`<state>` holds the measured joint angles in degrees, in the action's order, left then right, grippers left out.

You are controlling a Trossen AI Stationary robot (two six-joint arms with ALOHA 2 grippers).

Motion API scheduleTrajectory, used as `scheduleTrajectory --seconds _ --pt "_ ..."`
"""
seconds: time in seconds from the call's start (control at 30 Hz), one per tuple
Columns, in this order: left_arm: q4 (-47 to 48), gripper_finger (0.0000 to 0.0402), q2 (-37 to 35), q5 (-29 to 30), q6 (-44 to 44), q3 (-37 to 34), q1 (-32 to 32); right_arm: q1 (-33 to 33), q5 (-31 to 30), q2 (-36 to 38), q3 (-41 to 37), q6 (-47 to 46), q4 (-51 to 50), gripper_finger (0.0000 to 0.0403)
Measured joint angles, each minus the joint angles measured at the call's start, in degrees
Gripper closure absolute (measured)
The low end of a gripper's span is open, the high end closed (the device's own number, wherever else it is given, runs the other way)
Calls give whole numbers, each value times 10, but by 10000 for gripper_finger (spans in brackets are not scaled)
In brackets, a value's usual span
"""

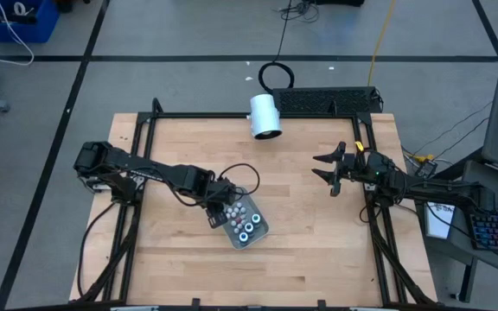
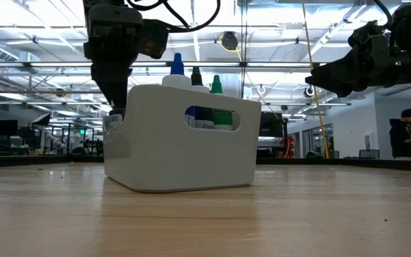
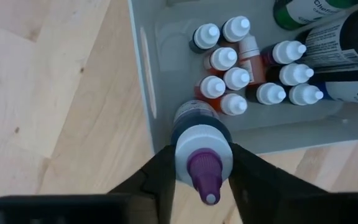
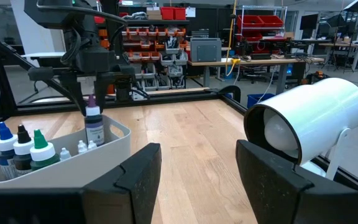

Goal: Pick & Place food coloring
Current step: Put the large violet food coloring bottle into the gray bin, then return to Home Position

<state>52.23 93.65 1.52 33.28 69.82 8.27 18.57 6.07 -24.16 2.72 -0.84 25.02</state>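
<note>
Left tool (image 3: 204, 171) grips purple-capped bottle (image 3: 202, 158); neighbouring label reads "Che…".

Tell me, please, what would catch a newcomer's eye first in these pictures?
Most striking is the left gripper, shut on a purple-capped food coloring bottle at the rim of the white bin in the table's front middle. The bin holds small white-capped bottles. The right gripper waits open near the right edge, by a white cylinder.
</note>
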Motion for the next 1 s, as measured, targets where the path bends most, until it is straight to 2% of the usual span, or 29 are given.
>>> scheduleTrajectory --seconds 0.17,0.27,0.43,0.53,0.6,0.73,0.83,0.93,1.0 --pt "0 171 0 5 8 0 1 0 0 0 0 0 0 206" --pt "0 126 0 5 10 0 1 0 0 0 0 0 0 206" --pt "8 80 0 -17 15 7 0 0 0 0 0 0 0 206" --pt "28 63 0 -26 8 35 -1 0 0 0 0 0 0 206" --pt "54 56 0 -10 -17 65 0 0 0 0 0 0 0 206" --pt "78 46 -33 89 -61 116 7 0 0 0 0 0 0 206" --pt "69 45 -102 201 -87 110 9 0 0 0 0 0 0 206" --pt "25 48 -216 354 -65 34 6 0 0 0 0 0 0 206" --pt "-40 48 -308 402 -60 -57 1 0 0 0 0 0 0 206"
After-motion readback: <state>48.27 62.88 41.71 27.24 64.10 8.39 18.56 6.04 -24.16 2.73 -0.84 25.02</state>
